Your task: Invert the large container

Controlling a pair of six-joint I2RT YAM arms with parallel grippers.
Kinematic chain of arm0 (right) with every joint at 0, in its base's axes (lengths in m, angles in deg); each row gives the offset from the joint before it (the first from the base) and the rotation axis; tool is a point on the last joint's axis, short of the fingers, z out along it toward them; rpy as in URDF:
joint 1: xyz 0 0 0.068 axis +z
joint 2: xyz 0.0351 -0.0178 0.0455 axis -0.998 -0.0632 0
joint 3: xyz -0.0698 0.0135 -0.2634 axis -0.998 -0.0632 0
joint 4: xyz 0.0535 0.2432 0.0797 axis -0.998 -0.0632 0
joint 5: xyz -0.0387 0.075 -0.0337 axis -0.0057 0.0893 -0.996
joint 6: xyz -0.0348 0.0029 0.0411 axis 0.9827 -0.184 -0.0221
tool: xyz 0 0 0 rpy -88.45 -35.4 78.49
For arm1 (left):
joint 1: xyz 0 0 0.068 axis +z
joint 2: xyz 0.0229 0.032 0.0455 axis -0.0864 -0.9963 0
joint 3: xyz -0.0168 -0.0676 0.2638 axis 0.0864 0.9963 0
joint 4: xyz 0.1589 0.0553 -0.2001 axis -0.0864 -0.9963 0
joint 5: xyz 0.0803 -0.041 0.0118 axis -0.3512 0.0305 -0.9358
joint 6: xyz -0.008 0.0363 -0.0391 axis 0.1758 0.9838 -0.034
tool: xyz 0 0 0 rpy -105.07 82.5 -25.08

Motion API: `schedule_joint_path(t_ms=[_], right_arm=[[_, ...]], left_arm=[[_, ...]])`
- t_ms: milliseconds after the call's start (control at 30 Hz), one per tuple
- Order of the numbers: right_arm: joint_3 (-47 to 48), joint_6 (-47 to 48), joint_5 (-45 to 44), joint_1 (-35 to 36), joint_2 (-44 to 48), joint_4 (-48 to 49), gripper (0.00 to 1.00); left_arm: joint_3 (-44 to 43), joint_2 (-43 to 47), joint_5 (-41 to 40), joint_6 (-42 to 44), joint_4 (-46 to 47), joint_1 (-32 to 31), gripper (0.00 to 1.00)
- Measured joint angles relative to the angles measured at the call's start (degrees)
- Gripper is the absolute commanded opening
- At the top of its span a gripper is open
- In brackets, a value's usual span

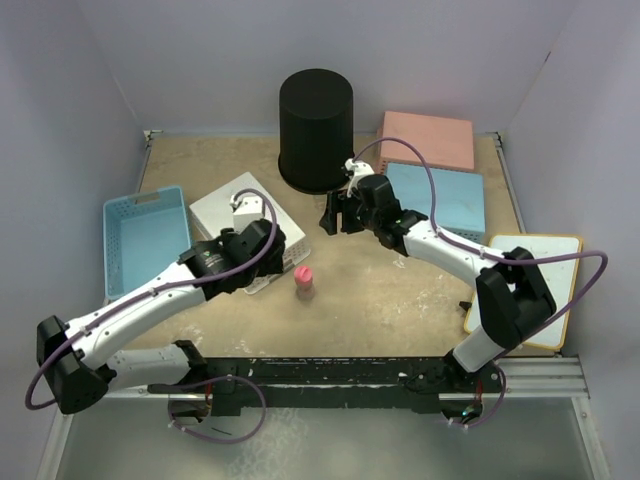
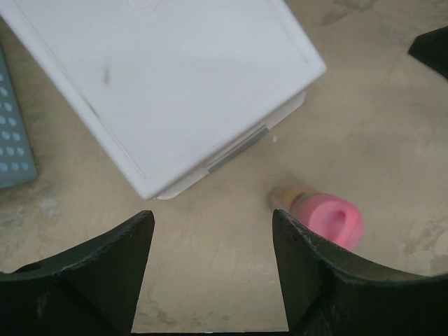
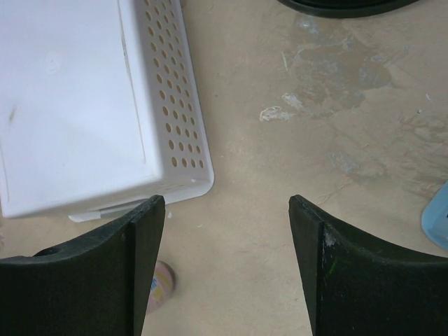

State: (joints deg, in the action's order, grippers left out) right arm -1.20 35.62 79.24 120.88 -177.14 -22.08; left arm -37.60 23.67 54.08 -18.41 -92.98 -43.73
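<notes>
The left arm (image 1: 150, 300) extended toward 2 o'clock and the right arm (image 1: 450, 245) toward 10 o'clock, with the left gripper (image 2: 213, 224) and right gripper (image 3: 227, 206) both facing down, jaws spread apart.

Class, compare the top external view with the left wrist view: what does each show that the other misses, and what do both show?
Only the top external view shows the large container at the back, the pink basket and the white board. Only the left wrist view shows the left gripper close up, jaws open over bare table. Both show the white basket, the left blue basket and the small pink-capped bottle.
</notes>
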Motion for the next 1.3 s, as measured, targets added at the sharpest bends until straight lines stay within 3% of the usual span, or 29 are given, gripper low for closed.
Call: schedule_joint_path(t_ms=[233,533,633,833,1100,1300], right_arm=[[0.7,1.7,-1.6,-0.7,0.0,-1.4,0.75],[0.7,1.7,-1.9,-1.5,0.0,-1.7,0.75],[0.7,1.6,-1.9,-1.5,0.0,-1.7,0.75],[-0.1,1.4,-1.3,-1.5,0.4,-1.6,0.75],[-2.4,0.9,-1.1,-1.5,2.2,-1.6,0.75],[-3.9,0.5,-1.1,-1.6,4.9,-1.5,0.75]], left_arm=[[4.5,-2.4,-9.3,-8.7,-2.9,-2.8,0.74],[14.6,-1.9,-10.3,-16.7,-0.1,-2.1,0.72],[17.8,0.1,-8.0,-15.5,4.5,3.7,0.71],[20.3,0.2,0.8,-8.0,15.0,23.6,0.69],[6.5,-16.5,8.0,1.4,22.0,30.9,0.69],[-0.7,-18.7,8.8,5.9,24.1,35.4,0.69]])
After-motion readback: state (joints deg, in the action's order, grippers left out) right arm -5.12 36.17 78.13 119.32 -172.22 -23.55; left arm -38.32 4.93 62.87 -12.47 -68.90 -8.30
